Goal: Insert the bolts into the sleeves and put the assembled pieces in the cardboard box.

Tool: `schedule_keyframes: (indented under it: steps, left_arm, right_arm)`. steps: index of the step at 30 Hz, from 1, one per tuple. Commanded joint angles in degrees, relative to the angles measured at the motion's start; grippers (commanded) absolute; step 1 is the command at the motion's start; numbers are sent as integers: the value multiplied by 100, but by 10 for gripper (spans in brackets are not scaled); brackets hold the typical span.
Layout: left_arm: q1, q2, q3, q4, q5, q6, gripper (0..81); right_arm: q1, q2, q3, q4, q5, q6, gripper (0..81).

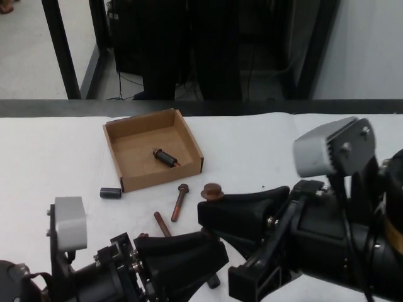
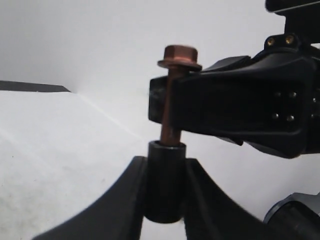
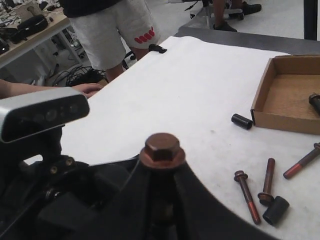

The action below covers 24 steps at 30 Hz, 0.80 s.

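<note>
My left gripper (image 2: 165,172) is shut on an upright black sleeve (image 2: 164,185). Directly above it my right gripper (image 3: 162,175) is shut on a copper bolt (image 2: 172,95), head up (image 3: 161,150), its tip just inside the sleeve's mouth. In the high view both grippers meet at the front centre, the bolt head (image 1: 212,190) showing above the right gripper (image 1: 211,211). The cardboard box (image 1: 119,151) sits behind them to the left, with one assembled piece (image 1: 165,157) inside.
Loose bolts (image 1: 179,201) (image 1: 162,223) lie between the box and the grippers; the right wrist view shows three (image 3: 247,195) (image 3: 269,180) (image 3: 302,162). One spare sleeve (image 1: 110,192) lies by the box's front left corner, another (image 3: 275,210) beside the bolts.
</note>
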Motion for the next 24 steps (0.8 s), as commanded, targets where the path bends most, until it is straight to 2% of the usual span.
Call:
schedule_keyframes:
  steps: [1, 3, 5, 7, 10, 12, 15, 19, 21, 23, 24]
  left_arm:
    - [76, -14, -48, -181, -669, -181, 8]
    - [76, -14, -54, -223, -736, -200, 8]
    - [76, -14, -54, -273, -792, -260, 8]
    - [76, -14, -54, -292, -792, -416, 8]
    - [76, -14, -73, -290, -792, -451, 8]
    - [87, -14, -106, -275, -864, -451, 8]
    - [108, -14, -207, -76, -1058, -451, 8]
    - [429, -2, -556, 1010, -928, -748, 8]
    - [675, -2, -852, 1715, -697, -803, 8]
    - [979, -2, -1184, 2540, -484, -803, 8]
    - [1137, -2, -1403, 3038, -421, -792, 8]
  right_arm:
    - [55, -153, -25, 58, -191, -99, 2]
    - [55, -153, -25, 345, -428, -5, 13]
    - [55, -153, -25, 615, -702, 141, 75]
    - [55, -153, -25, 791, -991, 353, 211]
    - [55, -153, -25, 890, -1052, 781, 481]
    - [55, -153, -25, 890, -1088, 1038, 547]
    - [55, -153, -25, 890, -1475, 1313, 494]
    - [55, -153, -25, 890, -2051, 1392, 340]
    - [55, -163, -25, 890, -2311, 1392, 200]
    - [55, -169, -25, 918, -2494, 1392, 6]
    - [55, -169, -25, 959, -2529, 1392, 1]
